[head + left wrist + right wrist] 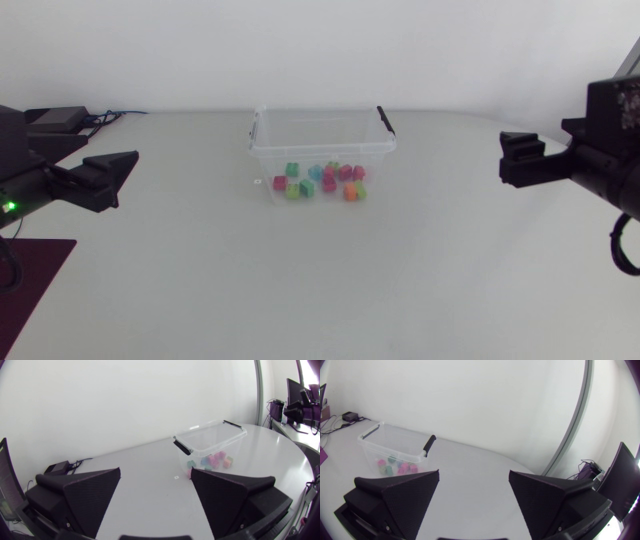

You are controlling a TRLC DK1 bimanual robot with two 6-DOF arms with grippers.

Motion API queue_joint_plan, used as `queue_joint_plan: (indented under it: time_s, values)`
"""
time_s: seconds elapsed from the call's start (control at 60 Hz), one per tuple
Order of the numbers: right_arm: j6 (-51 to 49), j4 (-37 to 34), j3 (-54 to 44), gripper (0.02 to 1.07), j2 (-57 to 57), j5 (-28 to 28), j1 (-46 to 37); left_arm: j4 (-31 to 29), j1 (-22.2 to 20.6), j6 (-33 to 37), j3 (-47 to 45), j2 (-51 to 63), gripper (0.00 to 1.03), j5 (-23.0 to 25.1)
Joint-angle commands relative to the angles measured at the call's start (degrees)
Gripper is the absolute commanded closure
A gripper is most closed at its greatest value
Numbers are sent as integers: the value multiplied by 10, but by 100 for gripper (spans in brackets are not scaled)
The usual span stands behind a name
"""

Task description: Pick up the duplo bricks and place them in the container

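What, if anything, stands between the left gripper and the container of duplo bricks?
Nothing visible does. Bare table runs from the left gripper, fingers open, to the clear container. The duplo bricks already lie inside it, behind its walls, with its top open.
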Motion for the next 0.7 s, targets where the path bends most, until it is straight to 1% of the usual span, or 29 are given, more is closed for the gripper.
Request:
queue_joint_plan:
  time_s: [0.0, 0.283, 0.683]
  values:
    - [-19, -2, -40, 7, -47, 4, -8, 13, 6, 8, -32, -35, 5, -5]
    - [-40, -30, -118, 7, -196, 2, -32, 48, 13, 8, -107, -127, 5, -9]
    - [24, 41, -251, 7, -303, -81, -86, 74, -7, -66, -224, -253, 6, -66]
